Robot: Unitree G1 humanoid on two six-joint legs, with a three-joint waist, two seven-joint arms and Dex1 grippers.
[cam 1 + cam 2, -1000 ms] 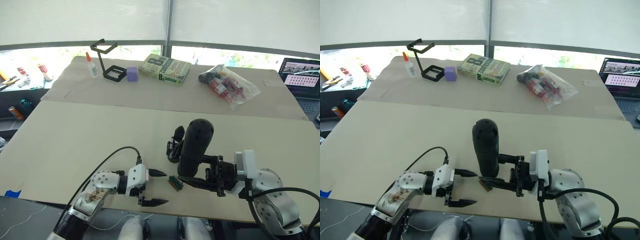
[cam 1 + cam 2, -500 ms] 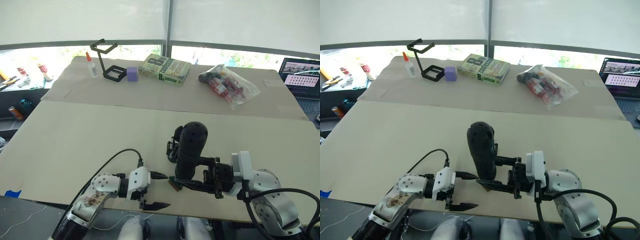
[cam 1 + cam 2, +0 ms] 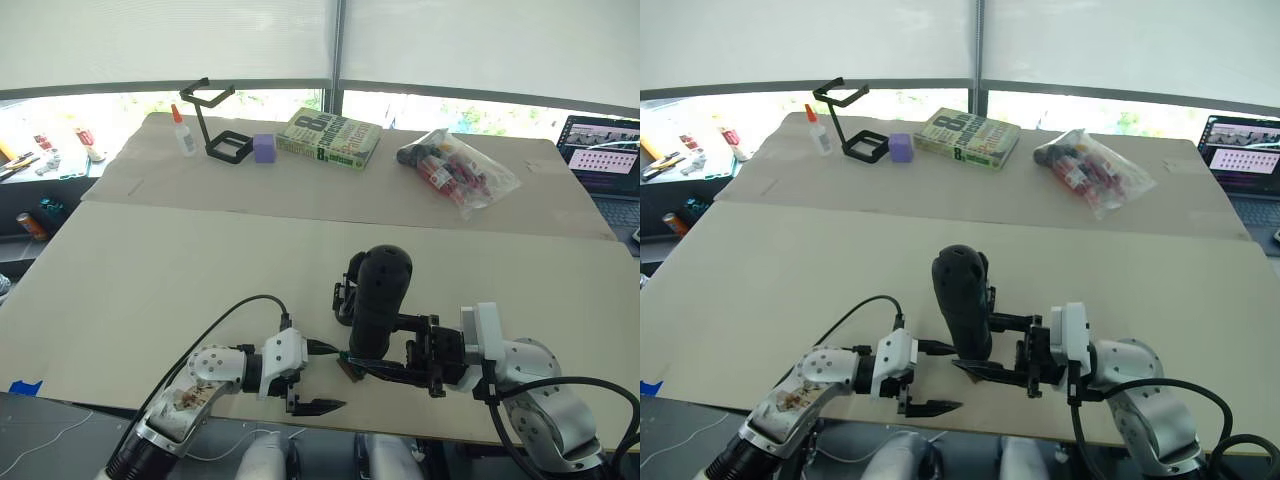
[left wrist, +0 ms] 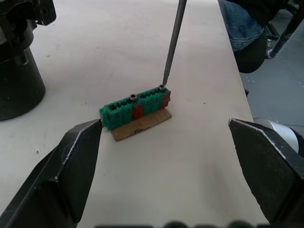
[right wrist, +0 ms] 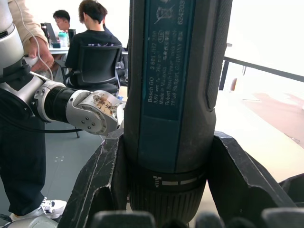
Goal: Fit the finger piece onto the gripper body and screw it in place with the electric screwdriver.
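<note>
Bright daylight from the rear windows, blown out there; soft shadows, slight wide-angle bowing at edges, right wrist background blurred.

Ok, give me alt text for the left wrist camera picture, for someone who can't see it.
A thin metal screwdriver bit touches a screw on top of a small green-and-brown block on a pale table. The left gripper is open, its black fingers either side of the block, not touching it.

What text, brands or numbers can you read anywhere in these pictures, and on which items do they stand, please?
"Bosch GO", with "3 601 JH2" below it: on the electric screwdriver held in the right end effector.
Large "8": cover of the book; its other words are too small.
Laptop screen: unreadable.
</note>
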